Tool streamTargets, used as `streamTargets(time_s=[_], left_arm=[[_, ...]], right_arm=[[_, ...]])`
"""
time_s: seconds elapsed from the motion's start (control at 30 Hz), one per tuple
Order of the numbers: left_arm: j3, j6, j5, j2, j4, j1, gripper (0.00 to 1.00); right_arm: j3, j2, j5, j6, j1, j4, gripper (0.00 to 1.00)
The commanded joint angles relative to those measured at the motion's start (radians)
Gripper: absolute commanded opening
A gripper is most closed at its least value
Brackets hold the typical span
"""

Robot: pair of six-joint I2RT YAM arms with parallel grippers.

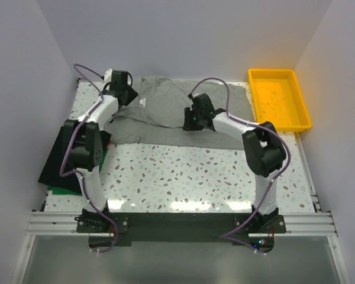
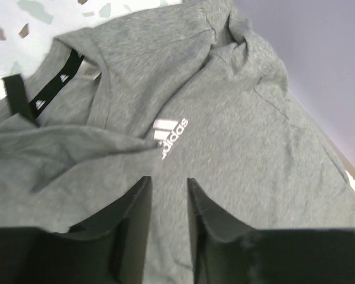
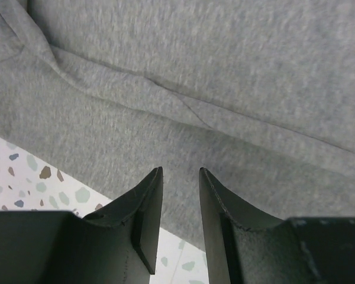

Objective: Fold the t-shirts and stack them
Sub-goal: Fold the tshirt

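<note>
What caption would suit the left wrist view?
Left fingers, slightly parted, hover over the grey t-shirt near its white chest logo.

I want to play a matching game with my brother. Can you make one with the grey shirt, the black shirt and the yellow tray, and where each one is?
Things:
1. grey shirt
2. black shirt
3. tray

Places:
A. at the far right corner
B. spread out at the far side, in the middle
C. folded at the left edge

Right pairs: 1-B, 2-C, 3-A
</note>
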Motion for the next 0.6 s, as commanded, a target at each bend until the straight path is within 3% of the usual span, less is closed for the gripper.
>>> streamTargets(time_s=[0.0,0.07,0.23,0.57], left_arm=[[-0.144,-0.081,-0.047,-0.18,-0.006,-0.03,0.32],[-0.22,-0.111,-0.045,-0.216,0.004,-0.051,0.19],[-0.384,-0.118,-0.049,-0.262,0.049,-0.096,0.03],[-0.455,-0.124,-0.112,-0.219,0.026,-0.102,0.0]], right_arm=[[0.067,0.04,0.041,-0.028,0.041,-0.017,0.34],[0.087,0.057,0.051,-0.029,0.056,-0.02,0.34],[0.134,0.114,0.062,-0.02,0.067,-0.024,0.34],[0.215,0.184,0.082,-0.017,0.068,-0.055,0.34]])
